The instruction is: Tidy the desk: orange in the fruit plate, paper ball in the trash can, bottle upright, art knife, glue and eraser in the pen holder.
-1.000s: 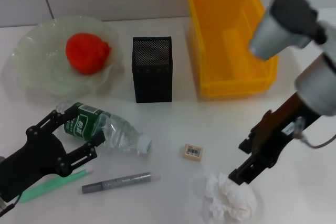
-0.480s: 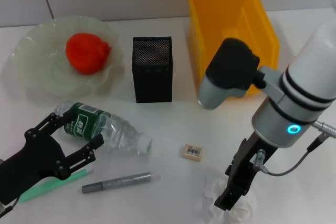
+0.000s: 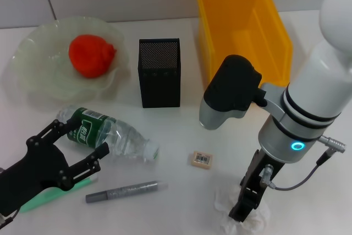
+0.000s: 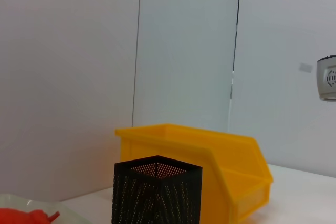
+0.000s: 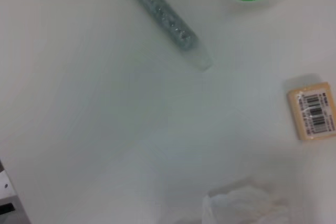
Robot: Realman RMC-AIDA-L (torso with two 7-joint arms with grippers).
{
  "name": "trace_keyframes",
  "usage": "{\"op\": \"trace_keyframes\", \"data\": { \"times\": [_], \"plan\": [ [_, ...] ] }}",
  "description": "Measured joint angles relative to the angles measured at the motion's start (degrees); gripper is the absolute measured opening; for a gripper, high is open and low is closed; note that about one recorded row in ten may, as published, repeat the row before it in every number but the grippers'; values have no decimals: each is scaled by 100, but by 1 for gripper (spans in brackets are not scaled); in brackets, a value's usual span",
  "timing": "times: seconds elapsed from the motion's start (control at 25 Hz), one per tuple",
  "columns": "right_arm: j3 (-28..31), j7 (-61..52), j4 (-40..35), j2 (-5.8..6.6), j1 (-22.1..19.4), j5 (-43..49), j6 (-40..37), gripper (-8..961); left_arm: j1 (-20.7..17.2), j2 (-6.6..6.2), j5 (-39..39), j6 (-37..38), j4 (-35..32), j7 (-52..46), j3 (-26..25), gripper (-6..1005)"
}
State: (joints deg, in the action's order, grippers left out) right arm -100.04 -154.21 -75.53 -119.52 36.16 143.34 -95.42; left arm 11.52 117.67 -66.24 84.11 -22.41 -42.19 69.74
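The orange (image 3: 91, 54) lies in the fruit plate (image 3: 33, 78) at the back left. The pen holder (image 3: 159, 72) stands upright mid-table, and the trash can (image 3: 242, 37) is behind it to the right. The bottle (image 3: 113, 135) lies on its side. My left gripper (image 3: 81, 136) is open, with its fingers above the bottle's labelled end. The eraser (image 3: 202, 159), the grey glue stick (image 3: 122, 191) and the green art knife (image 3: 55, 195) lie flat. My right gripper (image 3: 243, 208) points down onto the paper ball (image 3: 250, 223), hiding much of it.
The right arm's bulky elbow (image 3: 231, 92) hangs over the table in front of the trash can. The left wrist view shows the pen holder (image 4: 156, 192) and trash can (image 4: 210, 161). The right wrist view shows the eraser (image 5: 312, 111), glue stick (image 5: 157, 6) and paper ball (image 5: 247, 205).
My right gripper has moved down onto the paper ball. The left gripper has stayed by the bottle.
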Motion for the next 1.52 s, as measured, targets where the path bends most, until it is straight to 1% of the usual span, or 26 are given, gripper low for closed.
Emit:
{"op": "trace_keyframes", "data": {
  "times": [0.08, 0.4, 0.52, 0.56, 0.72, 0.88, 0.92, 1.08, 1.16, 1.28, 1.52],
  "plan": [
    [-25, -1, 1, -1, 28, -22, -28, 725, 0, 0, -20, 11, -2, 1, -3, 844],
    [-17, 64, -127, 5, 2, -38, -102, 579, 0, -12, -34, 90, -25, 1, -46, 846],
    [92, 94, -283, 15, -32, -44, -151, 524, -1, -25, -37, 122, -29, 1, -52, 845],
    [171, 104, -391, 18, -54, -44, -173, 490, -1, -25, -37, 122, -29, 1, -52, 845],
    [783, 148, -1198, 30, -171, -11, -466, 352, 5, -31, -38, 145, -43, 1, -52, 845],
    [1860, 363, -1893, 45, -210, 11, -692, 310, 38, -31, -38, 155, -45, 1, -51, 844],
    [2228, 472, -2001, 54, -208, 24, -701, 300, 38, -31, -38, 155, -45, 1, -51, 844],
    [3456, 963, -2066, 108, -136, 239, -479, 293, 64, -13, -38, 164, -45, 1, -41, 844],
    [3817, 1212, -2026, 117, -118, 335, -235, 290, 68, -6, -37, 166, -45, 1, -32, 845],
    [4136, 1534, -1846, 150, -107, 414, 305, 282, 74, 1, -38, 175, -44, 1, -15, 846],
    [4148, 1784, -1063, 176, -24, 476, 1524, 280, 106, 23, -37, 192, -37, 52, 2, 844]
  ]
}}
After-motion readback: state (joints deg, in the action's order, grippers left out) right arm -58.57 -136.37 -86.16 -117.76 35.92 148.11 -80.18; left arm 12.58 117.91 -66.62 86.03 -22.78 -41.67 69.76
